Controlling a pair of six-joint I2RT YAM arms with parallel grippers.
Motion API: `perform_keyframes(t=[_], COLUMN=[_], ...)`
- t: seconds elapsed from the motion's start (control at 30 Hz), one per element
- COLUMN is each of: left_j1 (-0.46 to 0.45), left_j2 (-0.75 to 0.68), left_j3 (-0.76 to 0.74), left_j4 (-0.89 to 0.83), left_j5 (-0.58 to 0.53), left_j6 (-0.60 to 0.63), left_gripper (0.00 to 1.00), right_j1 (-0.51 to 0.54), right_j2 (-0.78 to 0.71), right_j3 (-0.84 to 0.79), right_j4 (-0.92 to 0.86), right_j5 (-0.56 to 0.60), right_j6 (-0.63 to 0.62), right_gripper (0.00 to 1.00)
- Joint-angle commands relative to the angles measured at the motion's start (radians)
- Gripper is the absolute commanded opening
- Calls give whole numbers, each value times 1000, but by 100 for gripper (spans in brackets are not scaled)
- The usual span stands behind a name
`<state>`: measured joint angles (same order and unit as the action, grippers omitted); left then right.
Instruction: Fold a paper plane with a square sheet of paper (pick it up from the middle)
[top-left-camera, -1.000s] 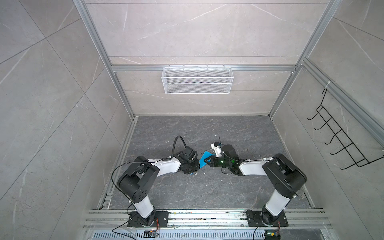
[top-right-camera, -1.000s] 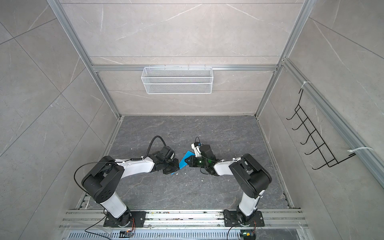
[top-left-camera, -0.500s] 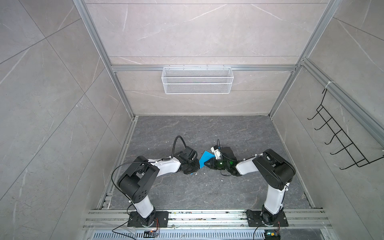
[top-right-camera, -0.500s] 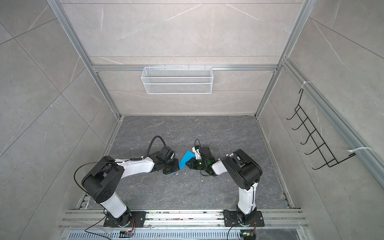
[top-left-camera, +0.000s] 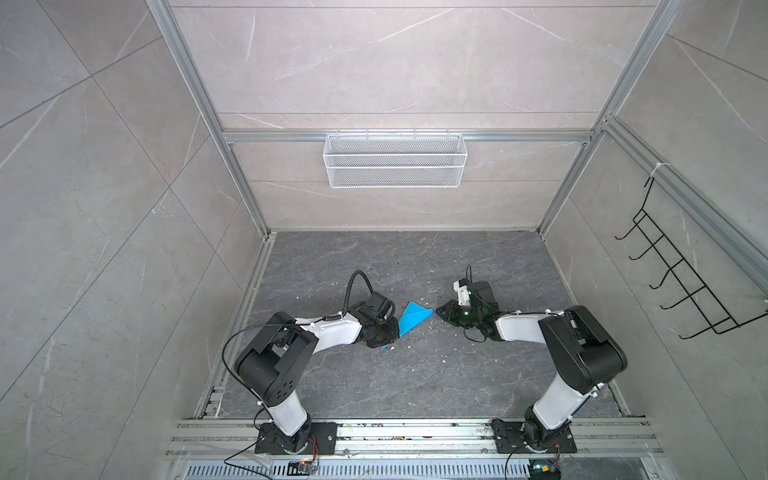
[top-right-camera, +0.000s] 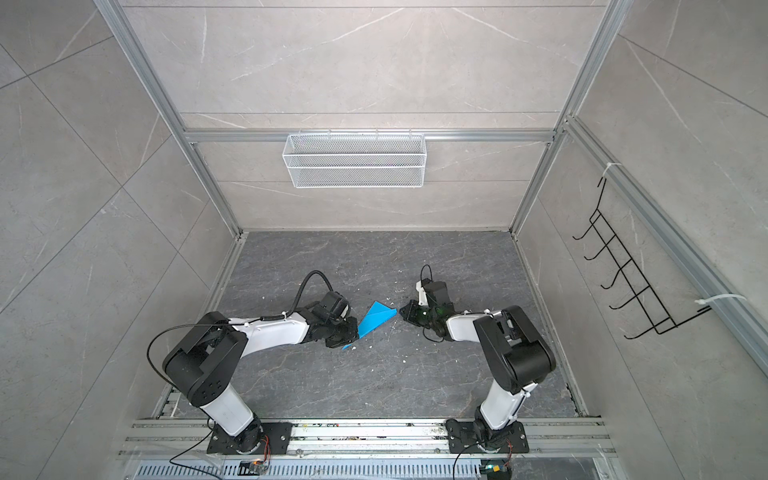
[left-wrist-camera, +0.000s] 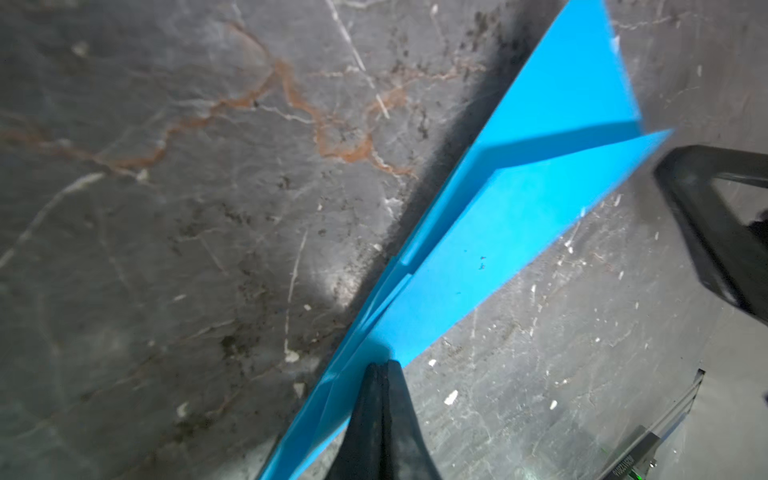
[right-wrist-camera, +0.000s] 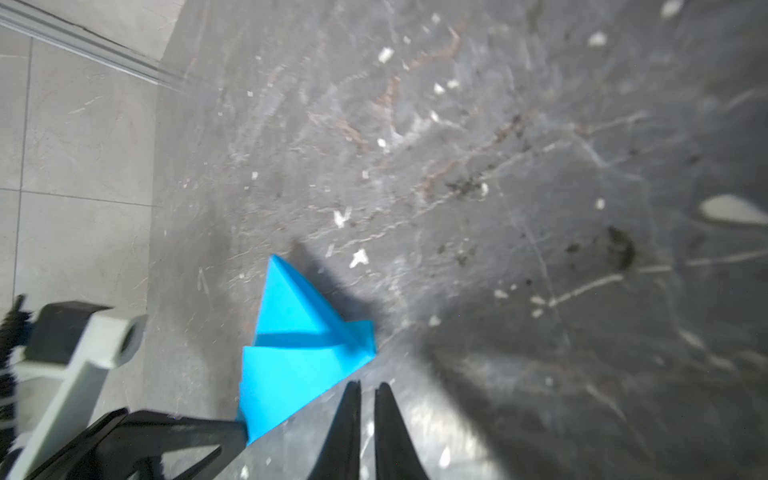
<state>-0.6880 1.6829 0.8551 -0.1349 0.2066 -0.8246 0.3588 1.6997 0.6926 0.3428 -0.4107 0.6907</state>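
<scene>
Jaws first: your L jaws are shut tight on the narrow end of the paper plane (left-wrist-camera: 519, 216). Their fingertips (left-wrist-camera: 380, 374) are pressed together, w/ blue sheet running out past them on both sides. Your R jaws stand just a slit apart w/ nothing btwn them. In the right wrist view their tips sit just beside the plane's wide end, not touching it.

Your worktop (top-left-camera: 415, 374) is a dark grey marbled slab w/ rusty veins, littered w/ small white flecks (right-wrist-camera: 359, 257). Pale grey tiled walls (top-left-camera: 104, 208) close it in at the back and both sides. Alu frame rails (top-left-camera: 415, 432) run along the front edge, where both arm bases are bolted.

In a top view the plane lies diagonally mid-worktop btwn the two arms, narrow end at the L jaws and wide end toward the R jaws. One flap is lifted and throws a shadow on the slab; the other flap sits lower.

Around you: a white wire basket (top-left-camera: 395, 166) hangs on the back wall and a black hook rack (top-left-camera: 702, 286) on the right-hand wall, both well apart from the arms. A black cable (top-left-camera: 357, 286) loops up over the L wrist. The R tips crowd the plane's wide end.
</scene>
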Motion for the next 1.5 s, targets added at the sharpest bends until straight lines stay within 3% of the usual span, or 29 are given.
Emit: perform_keyframes(t=[0.0,0.17,0.37,0.6,0.7,0.83,1.0,1.17,1.47], left_j1=[6,32,119,211,253,301,306,306,308], left_j2=[-87,-231,-411,-574,-620,-650,-648,-642,-632], left_j3=[55,56,-24,-80,-85,-92,-87,-89,-91], left_j4=[-21,-47,-137,-289,-343,-368,-369,-373,-368], left_j5=[37,-26,-128,-246,-261,-240,-230,-227,-227], left_j6=[60,111,184,253,266,274,280,280,279], left_gripper=[15,50,72,99,99,99,99,99,99], right_j1=[9,89,287,481,525,541,543,543,543], right_j2=[-109,-219,-203,-56,36,162,289,362,405], right_j3=[37,89,207,402,525,664,825,912,948], right_j4=[-181,-435,-665,-824,-937,-1047,-1166,-1247,-1291], right_j5=[63,189,367,518,587,623,681,719,713], right_j6=[-43,-32,141,370,452,537,598,621,616], right_gripper=[16,33,61,73,73,66,65,59,40])
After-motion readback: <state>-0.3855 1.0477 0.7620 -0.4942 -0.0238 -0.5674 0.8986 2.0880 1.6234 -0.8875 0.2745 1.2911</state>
